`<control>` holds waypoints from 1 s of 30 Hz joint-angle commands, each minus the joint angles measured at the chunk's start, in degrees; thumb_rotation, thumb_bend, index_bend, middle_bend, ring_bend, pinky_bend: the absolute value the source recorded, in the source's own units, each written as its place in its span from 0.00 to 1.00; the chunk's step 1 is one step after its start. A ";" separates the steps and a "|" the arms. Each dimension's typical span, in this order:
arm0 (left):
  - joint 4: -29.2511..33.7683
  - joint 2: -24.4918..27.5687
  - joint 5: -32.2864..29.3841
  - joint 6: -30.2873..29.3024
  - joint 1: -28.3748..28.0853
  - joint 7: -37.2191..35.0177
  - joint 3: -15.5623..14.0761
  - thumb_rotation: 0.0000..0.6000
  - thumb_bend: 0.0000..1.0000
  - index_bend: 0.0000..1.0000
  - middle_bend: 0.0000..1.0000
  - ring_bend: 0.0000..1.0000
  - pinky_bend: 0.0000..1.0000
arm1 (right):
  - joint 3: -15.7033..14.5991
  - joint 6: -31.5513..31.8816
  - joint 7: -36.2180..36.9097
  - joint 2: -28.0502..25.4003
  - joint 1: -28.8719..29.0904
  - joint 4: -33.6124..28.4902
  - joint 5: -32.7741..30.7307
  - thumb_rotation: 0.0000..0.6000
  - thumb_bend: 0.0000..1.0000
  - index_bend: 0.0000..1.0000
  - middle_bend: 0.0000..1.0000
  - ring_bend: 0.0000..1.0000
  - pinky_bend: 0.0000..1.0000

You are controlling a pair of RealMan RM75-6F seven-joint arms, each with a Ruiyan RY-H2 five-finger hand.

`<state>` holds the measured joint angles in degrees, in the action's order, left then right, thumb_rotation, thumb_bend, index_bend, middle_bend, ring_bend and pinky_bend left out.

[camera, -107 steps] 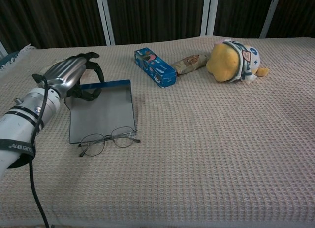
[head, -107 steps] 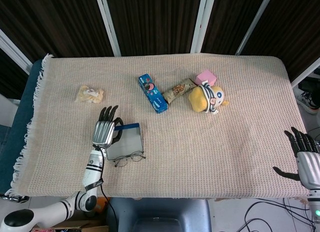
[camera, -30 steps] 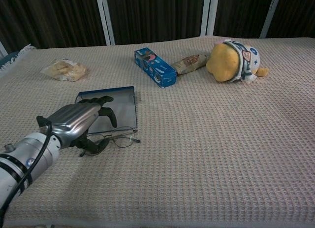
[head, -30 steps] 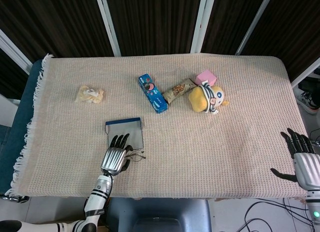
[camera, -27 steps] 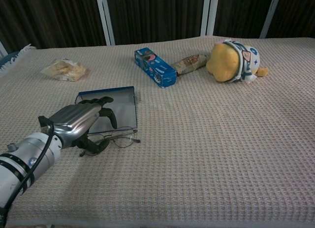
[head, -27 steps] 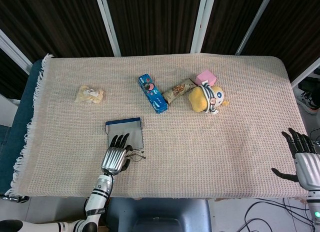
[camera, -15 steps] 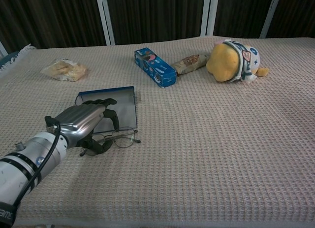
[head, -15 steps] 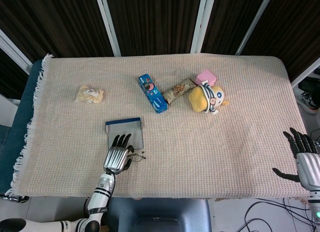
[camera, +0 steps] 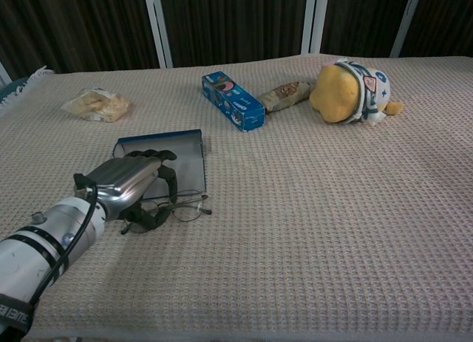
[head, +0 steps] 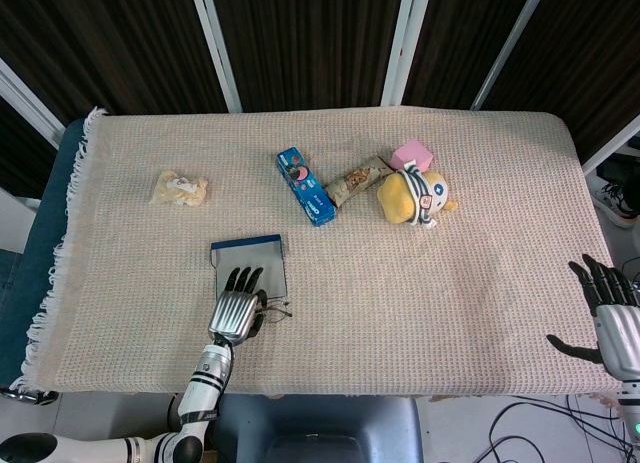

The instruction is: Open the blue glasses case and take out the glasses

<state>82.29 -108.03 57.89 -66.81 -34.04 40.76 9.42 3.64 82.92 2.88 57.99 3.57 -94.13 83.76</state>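
Change: left hand [camera: 133,181] is seen shifted slightly forward over the glasses [camera: 177,207] since a second ago; blue glasses case [camera: 185,159] unmoved
Left hand: fingers [camera: 164,172] curled down over the left lens; whether the frame is gripped cannot be told
Right hand [head: 615,323]: fingers spread, nothing held; at the table's right edge
Case: lies open, just beyond the glasses
Room: bare cloth [camera: 332,209] right of the glasses
Writing: blue box [camera: 233,100] reads "OREO"

The left hand [camera: 131,181] is backed in ribbed silver metal with black fingers [camera: 167,173]; a black cable [camera: 63,247] is run along its white, black-banded forearm [camera: 41,257]. The right hand [head: 615,321] is built alike.
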 commanded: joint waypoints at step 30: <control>3.57 0.06 7.12 -1.66 -1.07 -3.92 -0.53 1.00 0.51 0.69 0.17 0.01 0.04 | -0.13 0.01 0.07 0.03 -0.05 0.10 0.35 1.00 0.06 0.00 0.00 0.00 0.00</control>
<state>85.58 -107.75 64.84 -68.42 -34.85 36.66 8.62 3.51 82.94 2.94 58.02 3.51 -94.04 84.11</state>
